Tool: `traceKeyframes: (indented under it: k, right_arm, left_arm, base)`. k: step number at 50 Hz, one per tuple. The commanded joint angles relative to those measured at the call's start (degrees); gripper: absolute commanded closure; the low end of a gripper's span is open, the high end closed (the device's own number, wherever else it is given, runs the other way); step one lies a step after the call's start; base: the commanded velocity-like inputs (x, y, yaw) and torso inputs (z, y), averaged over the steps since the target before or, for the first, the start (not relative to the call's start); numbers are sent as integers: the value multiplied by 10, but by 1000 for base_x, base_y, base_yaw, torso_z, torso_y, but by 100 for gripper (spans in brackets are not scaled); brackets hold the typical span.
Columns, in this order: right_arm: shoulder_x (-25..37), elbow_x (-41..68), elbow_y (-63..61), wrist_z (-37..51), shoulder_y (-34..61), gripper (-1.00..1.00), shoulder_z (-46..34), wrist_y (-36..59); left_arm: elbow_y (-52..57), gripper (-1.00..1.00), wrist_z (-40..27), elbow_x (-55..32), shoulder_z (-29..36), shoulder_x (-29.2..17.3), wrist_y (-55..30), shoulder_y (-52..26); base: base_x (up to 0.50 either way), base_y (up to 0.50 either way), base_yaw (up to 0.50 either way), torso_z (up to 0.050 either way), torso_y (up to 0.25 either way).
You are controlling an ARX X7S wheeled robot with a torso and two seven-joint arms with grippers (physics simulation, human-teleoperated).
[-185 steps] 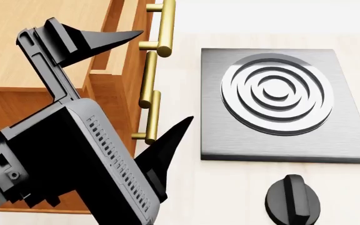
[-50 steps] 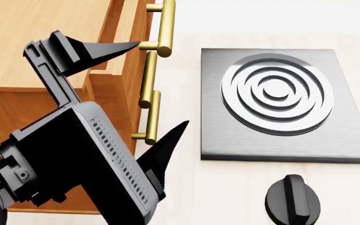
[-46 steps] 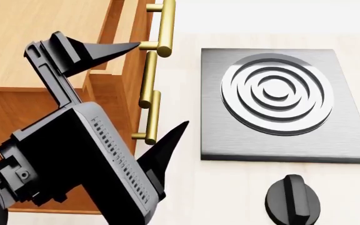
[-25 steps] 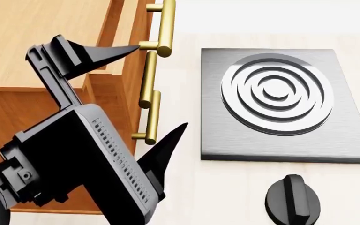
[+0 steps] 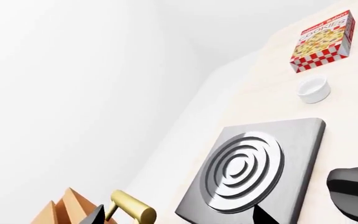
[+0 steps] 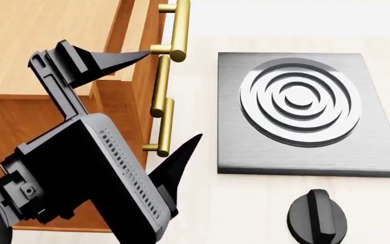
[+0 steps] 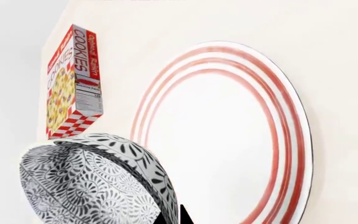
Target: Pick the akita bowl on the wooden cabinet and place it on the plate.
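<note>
Head view: my left gripper gapes beside the wooden cabinet; right wrist view: one akita bowl, one plate; right jaws I can't tell

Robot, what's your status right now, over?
Left gripper empty, jaws wide open by wooden cabinet. Right gripper barely seen, grip unclear. Akita bowl at rim of plate; plate bare.
</note>
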Motion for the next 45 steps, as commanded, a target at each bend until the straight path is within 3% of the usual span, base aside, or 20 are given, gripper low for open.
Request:
traceKeyframes:
  k: [1, 3, 4, 45]
  right_arm:
    - [-3, -8, 3, -14, -3, 100, 9, -5]
    - [-4, -7, -1, -17, -7, 100, 12, -6]
    - [-3, -7, -1, -18, -7, -100, 12, -5]
    - [5, -21, -43, -8, -23, -100, 21, -5]
  left_arm:
    - [-5, -100, 1, 3, 3, 0, 6, 2]
    - [-4, -100, 0, 2, 2, -1, 5, 3]
    - [-4, -100, 0, 3, 4, -1, 6, 3]
    - [-2, -100, -6, 0, 1, -8, 9, 9]
  base:
    - [0, 0, 0, 10, 0]
    - [0, 0, 0, 0, 0]
    - [0, 0, 0, 0, 0]
    - [0, 0, 0, 0, 0]
